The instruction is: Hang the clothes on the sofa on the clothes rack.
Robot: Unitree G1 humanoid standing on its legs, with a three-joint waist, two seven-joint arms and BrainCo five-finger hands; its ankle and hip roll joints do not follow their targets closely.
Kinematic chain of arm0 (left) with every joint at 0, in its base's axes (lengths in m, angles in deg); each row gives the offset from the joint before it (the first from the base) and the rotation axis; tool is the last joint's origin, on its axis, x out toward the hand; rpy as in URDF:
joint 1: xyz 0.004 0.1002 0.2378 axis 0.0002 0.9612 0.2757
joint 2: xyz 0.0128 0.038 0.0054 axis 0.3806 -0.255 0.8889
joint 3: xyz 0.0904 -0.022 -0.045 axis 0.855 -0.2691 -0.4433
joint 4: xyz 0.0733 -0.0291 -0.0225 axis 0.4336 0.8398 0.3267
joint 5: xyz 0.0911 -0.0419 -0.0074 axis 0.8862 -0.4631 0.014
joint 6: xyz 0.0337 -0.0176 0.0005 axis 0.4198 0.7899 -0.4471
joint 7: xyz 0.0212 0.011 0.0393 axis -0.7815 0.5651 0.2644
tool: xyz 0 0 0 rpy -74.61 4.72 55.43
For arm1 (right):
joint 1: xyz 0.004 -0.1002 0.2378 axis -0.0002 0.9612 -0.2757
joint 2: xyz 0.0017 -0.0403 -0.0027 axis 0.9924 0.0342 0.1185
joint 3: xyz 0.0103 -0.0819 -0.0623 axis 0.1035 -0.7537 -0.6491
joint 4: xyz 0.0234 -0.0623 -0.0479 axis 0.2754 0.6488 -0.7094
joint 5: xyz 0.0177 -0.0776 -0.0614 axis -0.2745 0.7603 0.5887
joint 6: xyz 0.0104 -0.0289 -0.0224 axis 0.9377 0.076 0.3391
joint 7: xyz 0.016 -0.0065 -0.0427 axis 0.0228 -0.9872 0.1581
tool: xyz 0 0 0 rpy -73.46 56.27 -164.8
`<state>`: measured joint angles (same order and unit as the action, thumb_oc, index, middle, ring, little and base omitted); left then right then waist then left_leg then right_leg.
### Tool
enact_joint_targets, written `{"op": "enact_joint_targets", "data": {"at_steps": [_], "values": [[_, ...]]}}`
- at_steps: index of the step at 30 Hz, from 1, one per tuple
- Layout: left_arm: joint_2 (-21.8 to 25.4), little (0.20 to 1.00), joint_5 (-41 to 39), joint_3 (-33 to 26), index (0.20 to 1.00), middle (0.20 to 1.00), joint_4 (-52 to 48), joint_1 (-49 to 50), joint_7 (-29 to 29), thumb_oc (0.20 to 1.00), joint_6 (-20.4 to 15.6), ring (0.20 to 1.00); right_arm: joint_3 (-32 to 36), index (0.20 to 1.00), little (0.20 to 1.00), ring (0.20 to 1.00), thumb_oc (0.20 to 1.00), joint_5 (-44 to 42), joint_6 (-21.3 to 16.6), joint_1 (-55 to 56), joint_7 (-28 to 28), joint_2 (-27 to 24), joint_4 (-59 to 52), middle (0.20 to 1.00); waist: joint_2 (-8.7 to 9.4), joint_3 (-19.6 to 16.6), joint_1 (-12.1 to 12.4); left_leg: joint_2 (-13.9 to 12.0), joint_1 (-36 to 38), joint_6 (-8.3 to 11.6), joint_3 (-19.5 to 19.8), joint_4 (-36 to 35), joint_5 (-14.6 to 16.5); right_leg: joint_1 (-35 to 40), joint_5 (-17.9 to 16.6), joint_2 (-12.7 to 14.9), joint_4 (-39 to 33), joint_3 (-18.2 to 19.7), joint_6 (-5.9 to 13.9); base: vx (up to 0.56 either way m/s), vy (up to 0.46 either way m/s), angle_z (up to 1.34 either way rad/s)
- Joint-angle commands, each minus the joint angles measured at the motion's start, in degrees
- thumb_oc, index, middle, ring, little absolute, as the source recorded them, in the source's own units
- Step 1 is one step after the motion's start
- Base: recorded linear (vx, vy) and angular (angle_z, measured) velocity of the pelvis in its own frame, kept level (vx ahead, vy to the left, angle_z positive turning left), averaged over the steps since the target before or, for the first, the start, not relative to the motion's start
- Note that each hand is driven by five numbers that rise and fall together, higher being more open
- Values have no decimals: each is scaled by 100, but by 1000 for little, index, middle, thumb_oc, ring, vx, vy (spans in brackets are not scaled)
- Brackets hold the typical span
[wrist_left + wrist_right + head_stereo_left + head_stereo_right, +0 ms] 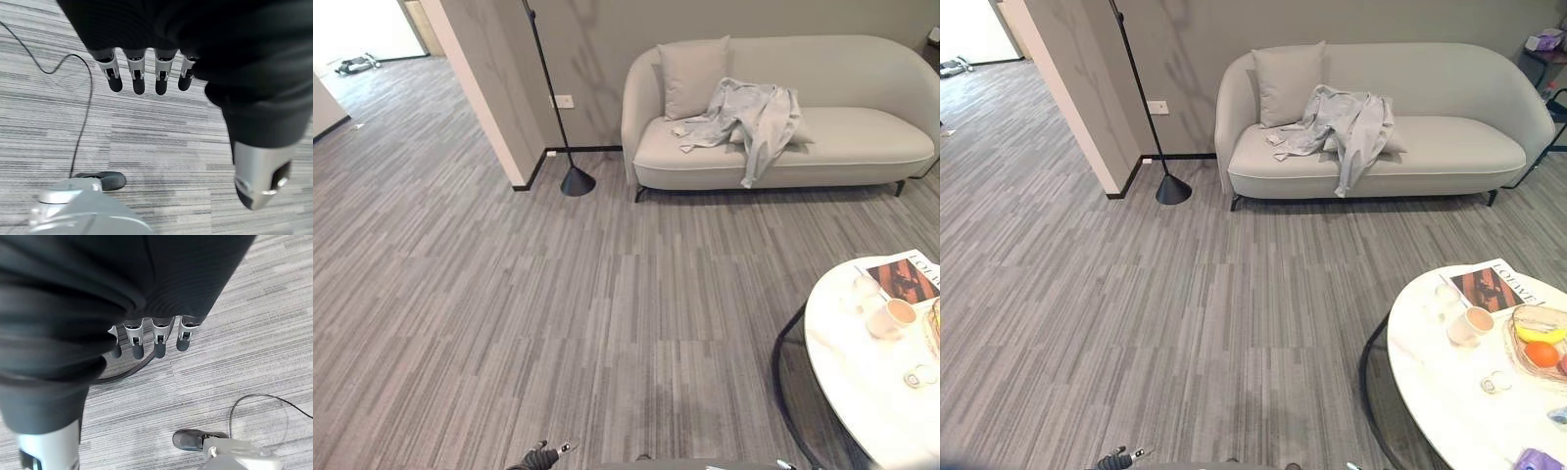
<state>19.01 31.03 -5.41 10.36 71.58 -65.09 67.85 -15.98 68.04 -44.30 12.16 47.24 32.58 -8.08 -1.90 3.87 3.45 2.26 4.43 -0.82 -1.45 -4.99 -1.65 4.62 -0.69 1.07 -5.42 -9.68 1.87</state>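
Note:
A light grey garment lies crumpled on the seat of a pale grey sofa against the far wall, with one sleeve hanging over the front edge. It rests partly against a grey cushion. Both hands are far from it, low at my sides over the striped carpet. In the left wrist view my left hand has straight fingers holding nothing. My right hand likewise hangs with straight fingers, holding nothing.
A black floor lamp with a cone base stands left of the sofa by a wall corner. A round white table at the near right carries a magazine, a cup and a fruit basket. Open carpet lies between me and the sofa.

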Motion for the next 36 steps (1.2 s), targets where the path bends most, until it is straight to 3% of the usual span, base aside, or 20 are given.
{"op": "enact_joint_targets", "data": {"at_steps": [1,18,26,29,31,36], "values": [[62,1000,59,-189,1000,1000,285,-429,38,1000,-119,1000,-107,1000,1000,1000,1000,-53,-56,-264,-18,-209,100,1000,252,31,47,-66,182,280,310,-1,350,355,3,548,42,-96,658,13,-26,3],[-16,1000,405,197,1000,1000,258,-498,-47,1000,-95,1000,-280,1000,1000,1000,1000,29,-74,-207,49,-171,-84,1000,270,-17,-166,-103,322,240,143,-1,468,371,-14,503,42,132,626,6,4,-4],[9,1000,355,161,1000,1000,193,-557,-43,1000,-67,1000,-332,1000,1000,1000,1000,84,-13,-277,163,-136,-114,1000,224,52,-269,-14,264,85,48,-1,510,75,-126,557,195,485,683,-22,57,-17],[21,1000,359,186,1000,1000,200,-610,-75,1000,-46,1000,-315,1000,1000,1000,1000,73,5,-328,186,-144,-149,1000,193,114,-298,44,212,-5,79,-1,514,-213,-72,599,665,660,711,-41,92,-21],[26,1000,405,199,1000,1000,218,-637,-95,1000,-46,1000,-213,1000,1000,1000,1000,1,-5,-376,195,-212,-210,1000,105,256,-400,126,298,-145,118,-1,573,-670,-108,609,1598,931,735,-45,190,-22],[56,1000,405,223,1000,1000,197,-630,-106,1000,-32,1000,-135,1000,1000,1000,1000,-96,-45,-395,163,-291,-287,1000,-23,519,-543,193,459,-349,217,-1,554,-1453,-833,635,3052,1122,668,15,109,-12]]}}
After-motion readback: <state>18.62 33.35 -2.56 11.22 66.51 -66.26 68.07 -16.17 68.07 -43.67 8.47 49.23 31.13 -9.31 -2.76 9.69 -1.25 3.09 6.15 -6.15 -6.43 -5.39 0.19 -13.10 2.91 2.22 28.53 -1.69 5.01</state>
